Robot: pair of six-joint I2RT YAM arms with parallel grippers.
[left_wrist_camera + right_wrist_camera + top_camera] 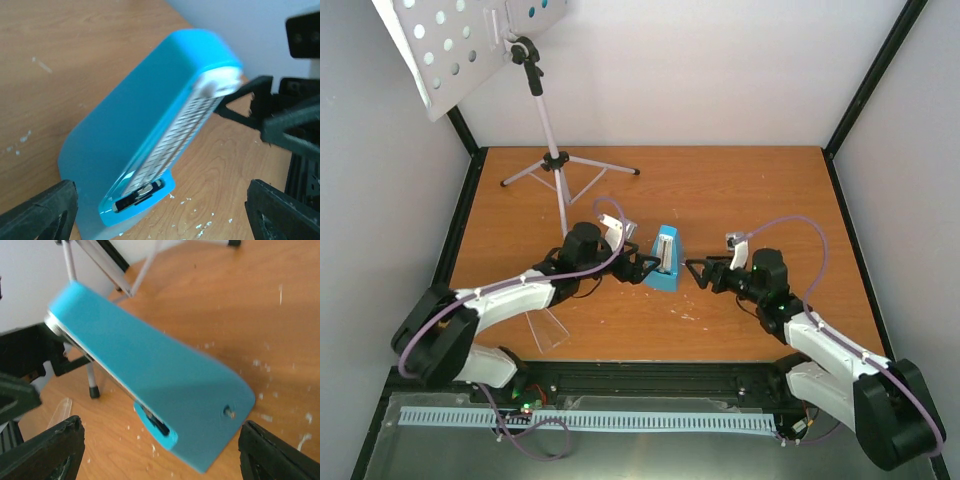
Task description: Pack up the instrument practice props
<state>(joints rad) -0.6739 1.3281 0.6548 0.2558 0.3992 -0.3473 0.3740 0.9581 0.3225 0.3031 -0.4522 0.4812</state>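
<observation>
Flanking one metronome (665, 260), two pincers (642, 265) (692, 271)

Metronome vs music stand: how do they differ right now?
Size: the music stand is tall, its desk running out of the top view; the metronome is small and low.
Colour: the stand is white and grey; the metronome is light blue.
Place: the stand is at the back left of the table; the metronome is mid-table between the open left hand and right hand.
Shared: both upright on the table, neither gripped.

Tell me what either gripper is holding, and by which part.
Nothing is held: the metronome stands free between the open left gripper and open right gripper.
</observation>
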